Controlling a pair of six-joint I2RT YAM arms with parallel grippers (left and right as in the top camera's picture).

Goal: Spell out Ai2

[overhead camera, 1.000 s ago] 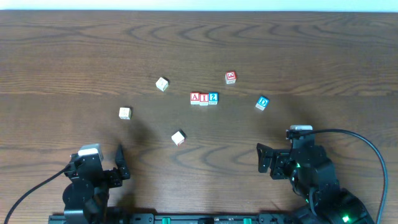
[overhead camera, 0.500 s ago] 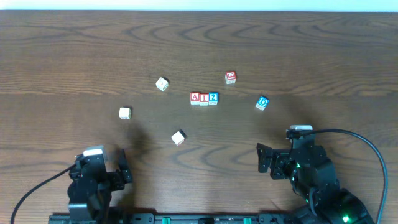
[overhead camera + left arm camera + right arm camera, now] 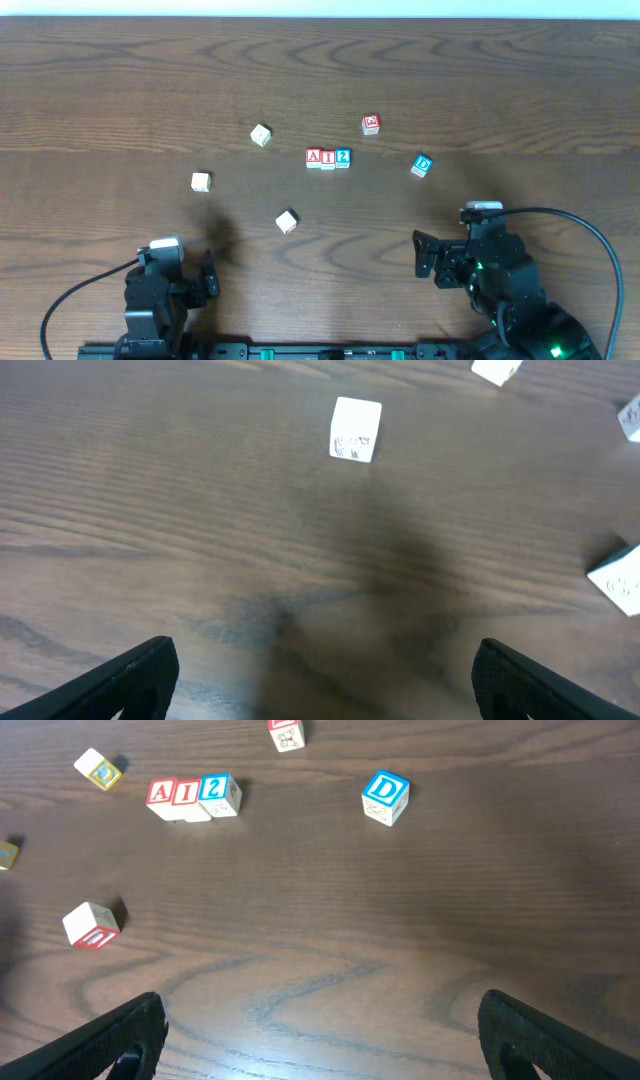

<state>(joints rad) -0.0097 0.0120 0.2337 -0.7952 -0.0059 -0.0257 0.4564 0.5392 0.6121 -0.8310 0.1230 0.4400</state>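
Three letter blocks stand touching in a row mid-table: a red A (image 3: 314,157), a red I (image 3: 328,158) and a blue 2 (image 3: 343,157). The right wrist view shows them too: the A (image 3: 160,792), the I (image 3: 185,792) and the 2 (image 3: 214,790). My left gripper (image 3: 205,277) is open and empty near the front left edge; its fingers show at the bottom of the left wrist view (image 3: 320,680). My right gripper (image 3: 422,256) is open and empty at the front right, also in its wrist view (image 3: 320,1035).
Loose blocks lie around the row: a blue D block (image 3: 422,165), a red block (image 3: 371,124), a pale block (image 3: 261,135), another pale block (image 3: 201,181) and a red-edged block (image 3: 287,221). The table is dark wood (image 3: 120,90).
My left arm has come down toward the table and shifted a little to the right. The right arm and all blocks have not moved.
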